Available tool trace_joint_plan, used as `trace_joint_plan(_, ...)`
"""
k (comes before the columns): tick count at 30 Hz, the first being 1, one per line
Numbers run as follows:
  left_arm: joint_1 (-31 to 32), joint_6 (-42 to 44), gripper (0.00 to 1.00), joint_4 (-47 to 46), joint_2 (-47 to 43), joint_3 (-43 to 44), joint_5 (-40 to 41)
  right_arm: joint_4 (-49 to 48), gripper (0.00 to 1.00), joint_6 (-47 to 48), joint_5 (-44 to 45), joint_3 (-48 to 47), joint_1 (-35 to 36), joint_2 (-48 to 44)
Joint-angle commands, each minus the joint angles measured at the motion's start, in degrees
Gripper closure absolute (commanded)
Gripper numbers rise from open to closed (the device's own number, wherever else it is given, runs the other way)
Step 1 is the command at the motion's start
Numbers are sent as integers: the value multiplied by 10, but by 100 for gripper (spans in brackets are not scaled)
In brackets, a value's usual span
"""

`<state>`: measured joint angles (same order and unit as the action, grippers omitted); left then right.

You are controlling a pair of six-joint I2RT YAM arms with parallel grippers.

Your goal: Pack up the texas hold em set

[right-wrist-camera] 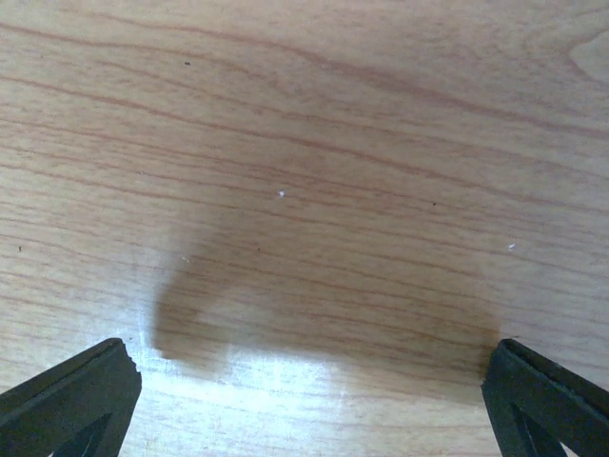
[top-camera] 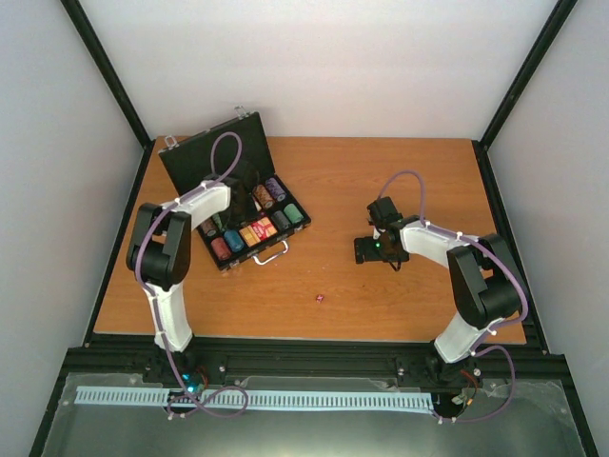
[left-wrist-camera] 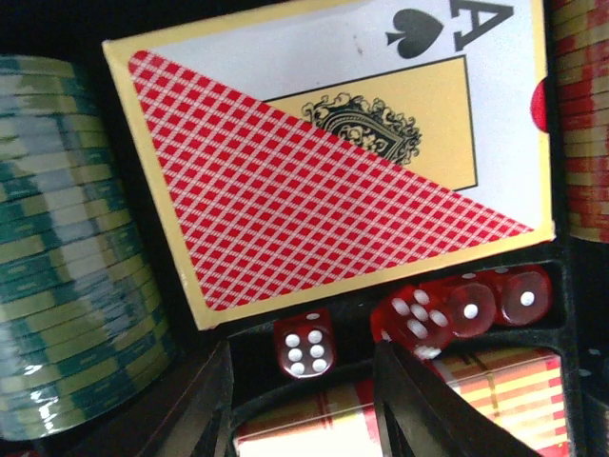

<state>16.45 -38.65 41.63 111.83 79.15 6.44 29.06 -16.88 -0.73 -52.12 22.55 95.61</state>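
Observation:
The black briefcase (top-camera: 214, 157) lies open at the table's back left, lid up, silver handle (top-camera: 271, 255) toward me. It holds several multicoloured chip stacks (top-camera: 276, 193) and red/orange card boxes (top-camera: 259, 229). My left gripper (top-camera: 217, 221) hangs low inside the case, open and empty. In the left wrist view its fingers (left-wrist-camera: 205, 409) flank a dark-red die (left-wrist-camera: 304, 343) showing six, in a slot below an ace-of-spades card box (left-wrist-camera: 324, 162). Three more dice (left-wrist-camera: 471, 303) lie to the right. One die (top-camera: 321, 298) lies on the table. My right gripper (top-camera: 376, 249) is open over bare wood (right-wrist-camera: 304, 190).
Green chip stacks (left-wrist-camera: 67, 257) stand left of the card box and reddish ones (left-wrist-camera: 580, 124) to the right. A second card box (left-wrist-camera: 495, 381) lies below the dice slot. Black frame rails (top-camera: 314, 357) run along the table's near edge, and white walls enclose the table.

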Motion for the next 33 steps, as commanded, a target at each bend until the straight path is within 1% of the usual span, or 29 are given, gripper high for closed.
trace_joint_plan(1,-5,7,55,12,-25,-8,9,9,0,-1,-28,31,0,36)
trace_joint_plan(11,-5,10,55,24,-57,1,5,7,0,-3,-31,29,0,43)
trace_joint_plan(16,-5,10,55,19,-27,17,-13,8,0,-2,-31,26,0,46)
trace_joint_plan(23,-5,12,55,13,6,35,-16,9,0,-1,-29,27,0,45)
trace_joint_plan(29,-5,21,55,21,19,41,3,10,0,-1,-28,26,0,47)
trace_joint_plan(33,-5,29,55,32,19,34,34,9,0,-2,-28,27,0,47)
